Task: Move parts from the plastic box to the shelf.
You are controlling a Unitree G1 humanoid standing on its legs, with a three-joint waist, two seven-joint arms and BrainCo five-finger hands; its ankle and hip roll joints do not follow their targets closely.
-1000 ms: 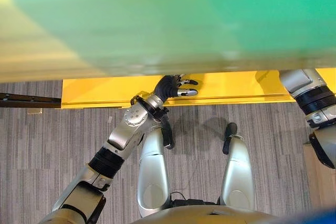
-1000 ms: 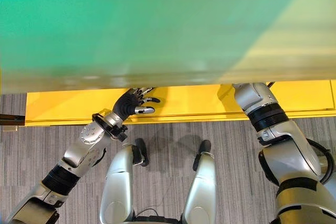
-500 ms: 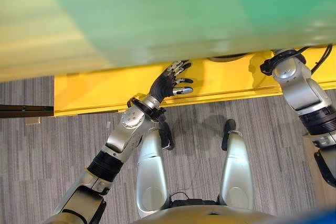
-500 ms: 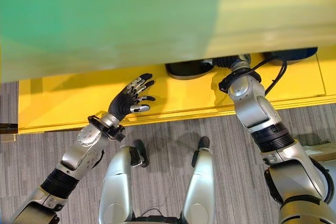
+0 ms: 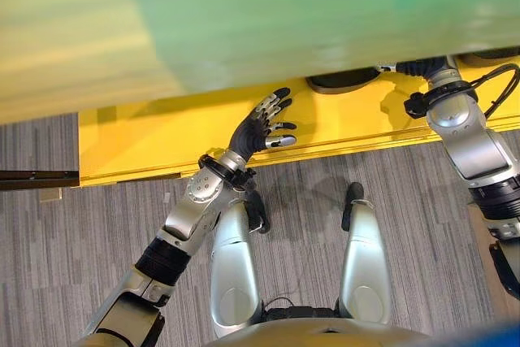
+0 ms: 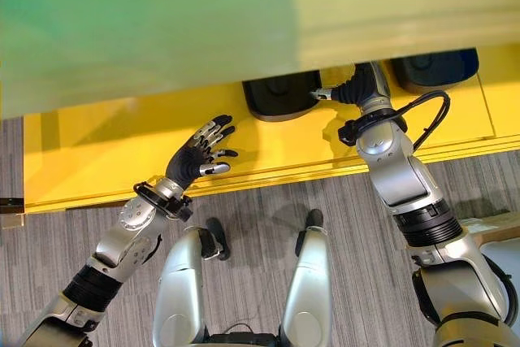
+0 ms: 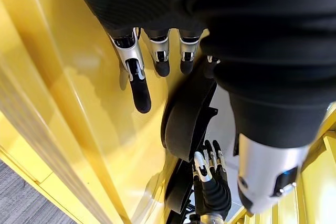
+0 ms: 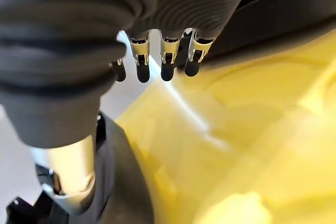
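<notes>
A yellow shelf point(image 6: 97, 152) lies low in front of me on the floor. Two black moulded parts rest on it: one point(image 6: 276, 97) near the middle and another point(image 6: 431, 69) to the right. My right hand point(image 6: 356, 89) reaches over the shelf between them, fingers relaxed, fingertips beside the middle part's right edge and holding nothing. In the right wrist view its fingers point(image 8: 168, 59) hang straight over the yellow surface. My left hand point(image 6: 193, 160) hovers open over the shelf's front, left of the middle part point(image 7: 186, 114), fingers spread.
A blurred green and yellow surface point(image 5: 260, 22) close overhead hides the back of the shelf. Grey carpet point(image 5: 122, 217) lies in front of the shelf. A dark rail point(image 5: 36, 178) runs off its left end. A tan edge point(image 6: 497, 227) shows at far right.
The view has shifted and uncovered more of the shelf, with the black parts now showing. My right hand has come out from under the overhead surface. My left fingers are still spread.
</notes>
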